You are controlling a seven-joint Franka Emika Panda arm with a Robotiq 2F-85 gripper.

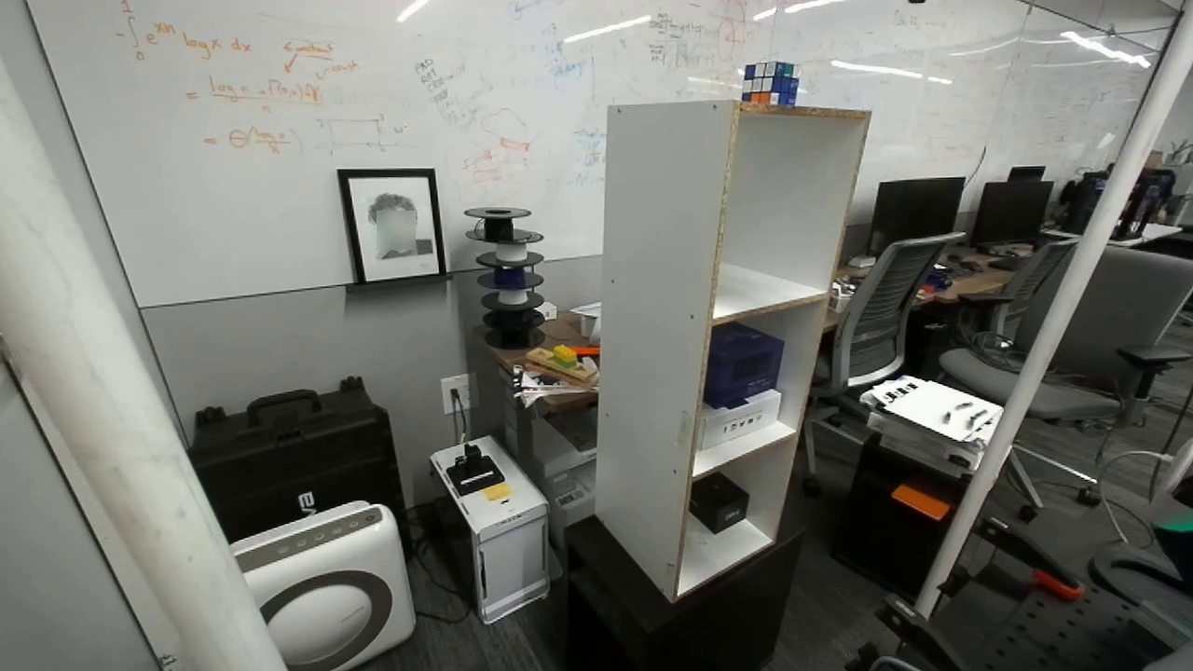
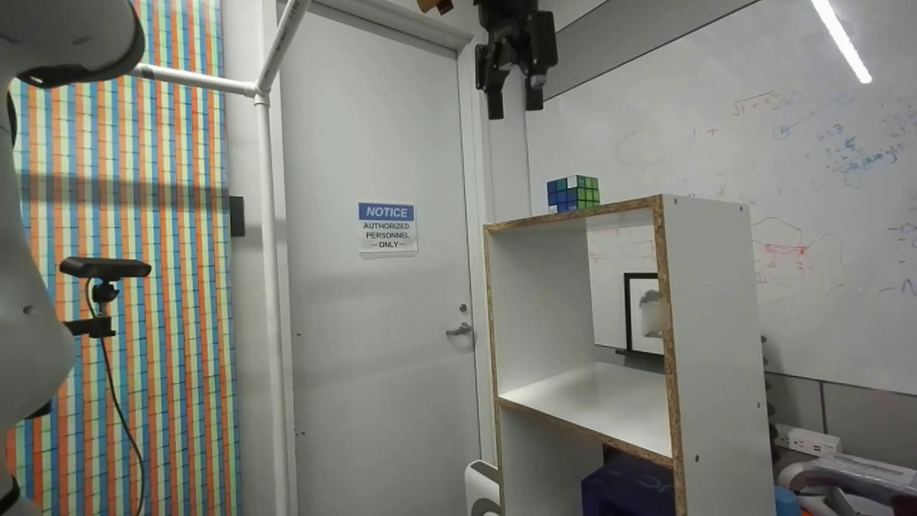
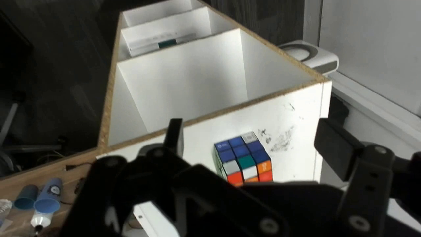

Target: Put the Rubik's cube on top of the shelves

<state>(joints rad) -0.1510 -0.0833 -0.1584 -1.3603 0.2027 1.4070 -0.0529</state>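
The Rubik's cube (image 1: 770,84) sits on the top panel of the white shelves (image 1: 666,326). In an exterior view the cube (image 2: 573,193) rests on that panel, left of the right-hand corner of the shelves (image 2: 716,322). My gripper (image 2: 514,107) is above the top, up and to the left of the cube there, with its fingers pointing down, apart and empty. In the wrist view my gripper (image 3: 255,140) is open, and the cube (image 3: 241,153) shows between and beyond the fingers, touching neither. The cube's lower part is hidden by the gripper there.
A dark blue-purple object (image 1: 746,362) on a white box (image 1: 741,419) fills the middle compartment. A black box (image 1: 719,501) is in the bottom one. A white pole (image 1: 1044,335) and a desk with a spool stack (image 1: 508,280) stand near the shelves. A door (image 2: 380,322) is behind.
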